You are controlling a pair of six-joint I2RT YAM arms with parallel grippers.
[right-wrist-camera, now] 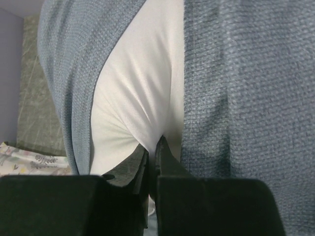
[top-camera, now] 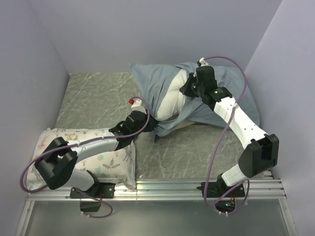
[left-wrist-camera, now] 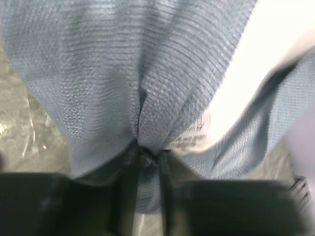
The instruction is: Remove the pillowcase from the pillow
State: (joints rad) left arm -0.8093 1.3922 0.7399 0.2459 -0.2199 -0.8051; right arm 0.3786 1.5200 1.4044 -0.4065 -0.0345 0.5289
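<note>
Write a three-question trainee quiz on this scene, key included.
1. True or false: the left claw is shut on the pillowcase.
2. The right claw pinches: A the white pillow, B the table, C a cable.
3. What print covers the small pillow under the left arm?
Key: 1 true; 2 A; 3 floral.

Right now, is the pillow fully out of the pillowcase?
No; in the top view the grey-blue pillowcase wraps both sides of the white pillow.
</note>
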